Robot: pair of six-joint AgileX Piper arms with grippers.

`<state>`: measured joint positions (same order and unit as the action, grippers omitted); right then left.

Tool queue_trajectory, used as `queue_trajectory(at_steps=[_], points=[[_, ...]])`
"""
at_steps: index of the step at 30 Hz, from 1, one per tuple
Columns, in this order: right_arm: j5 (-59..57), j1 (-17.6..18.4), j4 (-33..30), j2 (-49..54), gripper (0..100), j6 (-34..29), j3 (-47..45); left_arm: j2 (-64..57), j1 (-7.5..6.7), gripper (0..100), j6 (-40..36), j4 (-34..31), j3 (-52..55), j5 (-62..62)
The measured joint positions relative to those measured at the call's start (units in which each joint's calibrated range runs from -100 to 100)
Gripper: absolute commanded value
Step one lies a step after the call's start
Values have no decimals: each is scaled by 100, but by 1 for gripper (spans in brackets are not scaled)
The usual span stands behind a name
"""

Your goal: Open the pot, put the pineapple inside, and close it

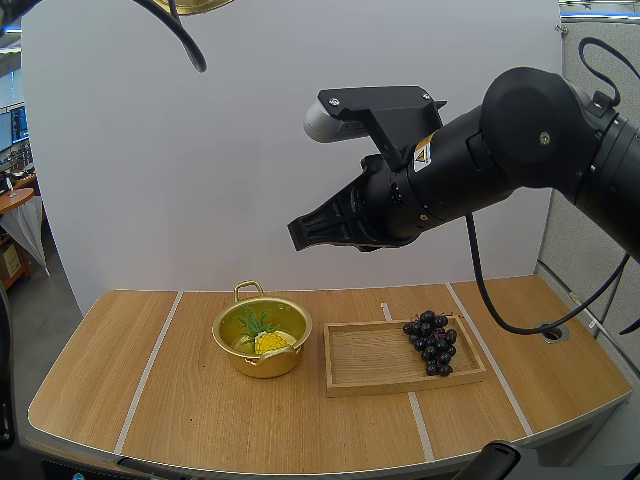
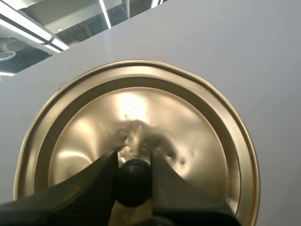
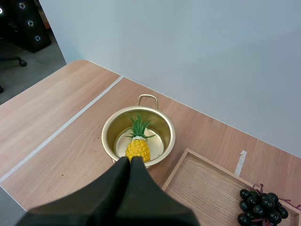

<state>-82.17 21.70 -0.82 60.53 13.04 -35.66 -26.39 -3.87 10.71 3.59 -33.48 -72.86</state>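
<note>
A gold pot (image 1: 262,336) stands open on the table with a small pineapple (image 1: 268,337) lying inside it; the right wrist view looks down on the same pot (image 3: 138,135) and pineapple (image 3: 138,146). My right gripper (image 1: 300,233) hangs high above the pot, its fingers (image 3: 130,165) lying together as one dark wedge with nothing in them. My left gripper (image 2: 133,162) pinches the black knob (image 2: 133,182) of the gold lid (image 2: 136,136), whose edge (image 1: 200,6) shows high over the table's left side.
A wooden tray (image 1: 380,357) lies right of the pot, with a bunch of dark grapes (image 1: 432,342) at its right end. White tape lines cross the wooden table (image 1: 100,370). In the right wrist view the tray (image 3: 207,193) and grapes (image 3: 261,207) sit beside the pot.
</note>
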Motion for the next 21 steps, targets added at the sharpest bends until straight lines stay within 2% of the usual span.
queue_trajectory(at_steps=[21], points=[[0, 0, 0, 0, 0, 0, 0, 0, 0, 0, -10, 0, 0, -209]])
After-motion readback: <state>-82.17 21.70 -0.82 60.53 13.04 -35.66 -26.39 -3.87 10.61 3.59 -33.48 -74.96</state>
